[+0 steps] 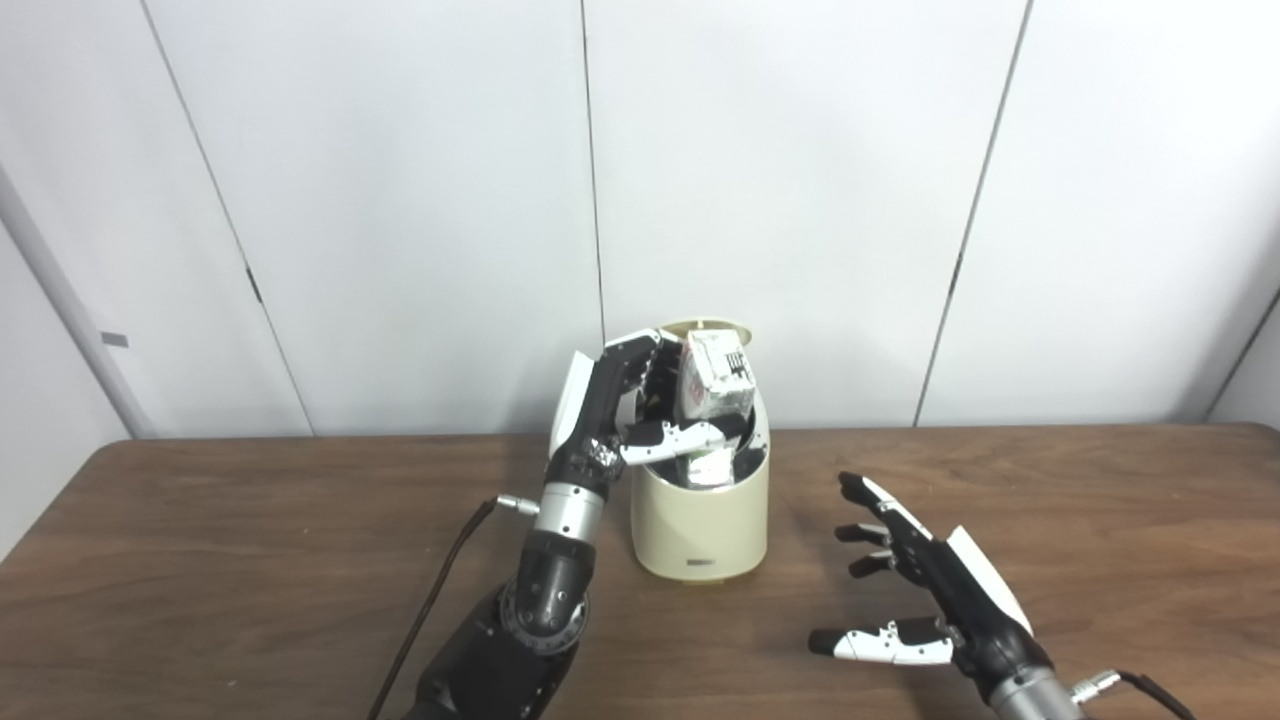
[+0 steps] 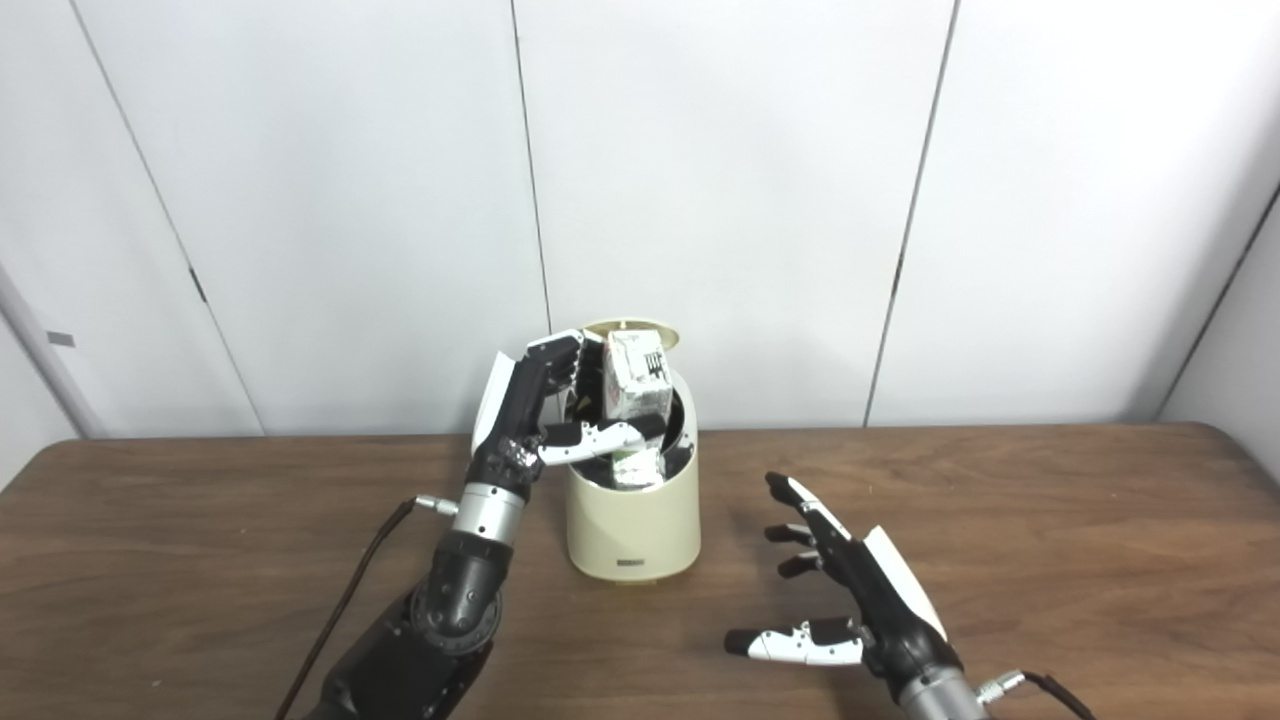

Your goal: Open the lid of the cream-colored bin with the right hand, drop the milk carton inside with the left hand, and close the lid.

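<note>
And here's the left hand (image 1: pixel 620 415) up over the mouth of the cream-colored bin (image 1: pixel 700 520), fingers (image 1: pixel 680 437) wrapped around the milk carton (image 1: pixel 715 385), which sits upright with its lower end just inside the opening and its top poking well above the rim. The lid (image 1: pixel 705 327) stands flipped up at the bin's twelve o'clock, only its edge peeking out behind the carton. Down at four o'clock from the bin, well apart from it, the right hand (image 1: pixel 925 590) hovers above the tabletop (image 1: pixel 250 540), fingers spread, holding nothing. Now the risks, as I read them: the carton looks a snug fit for that opening, so if it's let go tilted it could catch on the rim and sit proud, and then the lid wouldn't come down flat. There's a pale shape deeper in the bin too, and I can't tell whether it's a reflection or something already in there; if it's an object, the carton may not sink fully. A knock from the left wrist could also nudge the bin. The count: one bin, one lid, one carton in hand, two hands.
</note>
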